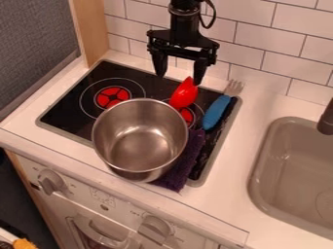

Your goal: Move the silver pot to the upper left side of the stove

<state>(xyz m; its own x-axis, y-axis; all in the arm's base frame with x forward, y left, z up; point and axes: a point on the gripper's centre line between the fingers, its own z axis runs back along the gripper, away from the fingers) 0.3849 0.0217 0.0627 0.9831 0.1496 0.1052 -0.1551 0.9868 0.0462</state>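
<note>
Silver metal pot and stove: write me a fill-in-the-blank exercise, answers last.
The black end effector is ____, not shut. The fabric cloth by the round silver metal pot is ____. The metal fork has a ____ handle. In this view, the beige sink lies to the black stove's ____.

open; purple; blue; right

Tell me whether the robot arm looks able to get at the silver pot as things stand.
Probably yes: the claw hangs open and empty behind the silver pot, whose far rim looks uncovered. The red object near that rim might need avoiding.
</note>
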